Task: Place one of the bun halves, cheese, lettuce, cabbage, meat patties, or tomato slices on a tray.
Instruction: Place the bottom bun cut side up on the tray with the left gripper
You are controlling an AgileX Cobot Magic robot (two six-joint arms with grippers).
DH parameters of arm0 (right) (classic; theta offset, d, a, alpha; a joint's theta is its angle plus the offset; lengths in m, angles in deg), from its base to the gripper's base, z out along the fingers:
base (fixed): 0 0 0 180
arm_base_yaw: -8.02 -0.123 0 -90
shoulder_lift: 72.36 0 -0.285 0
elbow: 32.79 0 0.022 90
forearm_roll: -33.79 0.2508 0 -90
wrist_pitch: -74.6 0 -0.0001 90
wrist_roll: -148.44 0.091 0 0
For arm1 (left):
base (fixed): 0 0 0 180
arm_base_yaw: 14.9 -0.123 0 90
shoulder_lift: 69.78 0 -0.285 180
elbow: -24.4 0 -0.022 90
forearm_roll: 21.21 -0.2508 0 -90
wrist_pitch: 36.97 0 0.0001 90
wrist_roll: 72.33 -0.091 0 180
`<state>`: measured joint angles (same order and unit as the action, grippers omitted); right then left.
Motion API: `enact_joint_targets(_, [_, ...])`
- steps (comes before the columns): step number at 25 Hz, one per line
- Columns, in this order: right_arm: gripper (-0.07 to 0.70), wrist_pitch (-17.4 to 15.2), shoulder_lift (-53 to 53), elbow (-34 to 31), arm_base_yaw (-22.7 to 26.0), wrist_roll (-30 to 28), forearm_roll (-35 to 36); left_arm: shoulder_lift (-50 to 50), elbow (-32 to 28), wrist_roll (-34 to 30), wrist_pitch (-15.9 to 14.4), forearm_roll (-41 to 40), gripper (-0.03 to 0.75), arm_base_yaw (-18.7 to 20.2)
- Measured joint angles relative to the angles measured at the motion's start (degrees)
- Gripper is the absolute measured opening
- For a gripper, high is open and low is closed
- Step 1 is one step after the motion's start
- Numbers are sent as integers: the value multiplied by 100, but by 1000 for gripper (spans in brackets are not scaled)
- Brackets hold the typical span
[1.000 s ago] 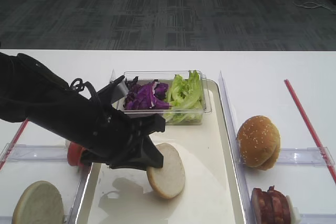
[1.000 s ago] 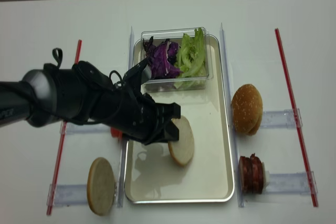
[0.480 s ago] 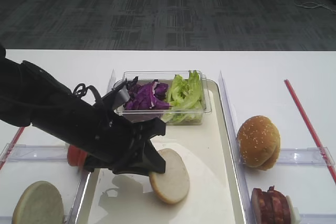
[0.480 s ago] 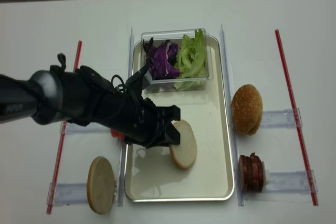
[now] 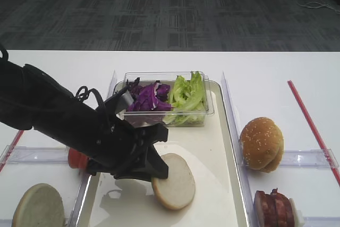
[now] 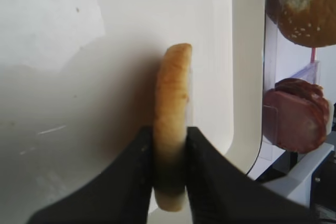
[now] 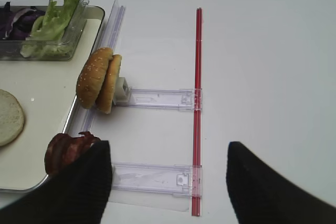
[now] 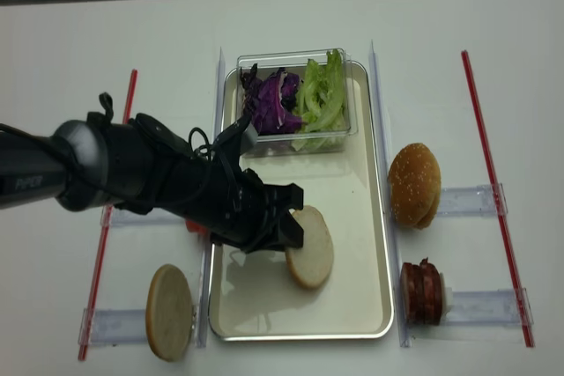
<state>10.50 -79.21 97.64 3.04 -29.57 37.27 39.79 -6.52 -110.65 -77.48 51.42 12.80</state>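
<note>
1. The left gripper [image 6: 169, 169] is pinching a bun half [image 6: 172, 114] by its rim, fingers [image 6: 137, 171] pressed to both flat faces, jaws barely parted. Holding it edge-on likely lets the disc be tipped down flat.
2. The bun half [image 5: 173, 181] is leaning low over the tray [image 5: 220, 184], cream face up, lower edge at or just above the tray floor; contact cannot be told. Release looks near but not yet done.
3. The left arm is reaching in from the left rail, across the tray's near half.
4. A clear plastic box [image 8: 295, 140] is sitting at the tray's far end, holding cabbage [image 8: 269, 101] and lettuce [image 8: 319, 94].
5. The second bun half [image 8: 169, 311] is waiting outside the tray, left.
6. A sesame bun [image 7: 97, 79] and meat patties [image 7: 65, 150] are standing on holders to the right.
7. The right gripper [image 7: 168, 187] is hanging spread wide, empty, over bare table.
</note>
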Motion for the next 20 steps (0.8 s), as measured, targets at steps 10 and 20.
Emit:
enact_joint_targets(10, [475, 0, 0, 0, 0, 5, 0, 16, 0, -16, -115, -131, 422, 0])
enact_joint_targets(20, [475, 0, 0, 0, 0, 13, -9, 25, 0, -25, -202, -286, 432, 0])
